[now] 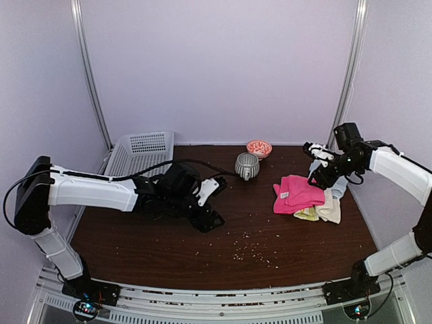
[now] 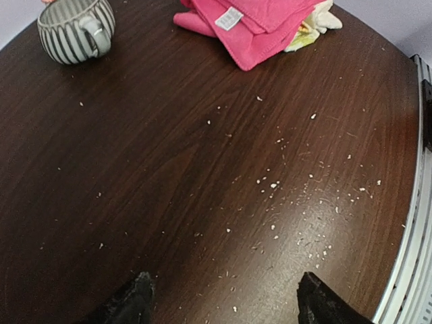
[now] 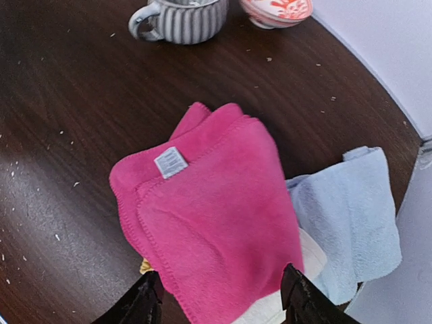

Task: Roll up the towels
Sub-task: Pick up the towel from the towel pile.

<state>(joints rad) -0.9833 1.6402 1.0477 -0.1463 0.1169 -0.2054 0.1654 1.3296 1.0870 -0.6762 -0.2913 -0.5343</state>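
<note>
A folded bright pink towel (image 1: 295, 194) lies on top of a pile at the table's right, over a cream-white towel (image 1: 331, 208), a yellow one (image 1: 307, 214) and a pale blue one (image 1: 339, 186). In the right wrist view the pink towel (image 3: 212, 216) fills the middle, with the pale blue towel (image 3: 351, 216) to its right. My right gripper (image 3: 221, 300) is open and empty, above the pile's right side. My left gripper (image 2: 223, 300) is open and empty, low over bare table at centre-left (image 1: 206, 216); the pink towel (image 2: 260, 23) lies to the right of it.
A striped grey mug (image 1: 246, 165) and a small red-patterned bowl (image 1: 259, 148) stand at the back centre. A white plastic basket (image 1: 138, 154) sits at the back left. Pale crumbs (image 1: 246, 250) are scattered over the brown table (image 1: 169, 250).
</note>
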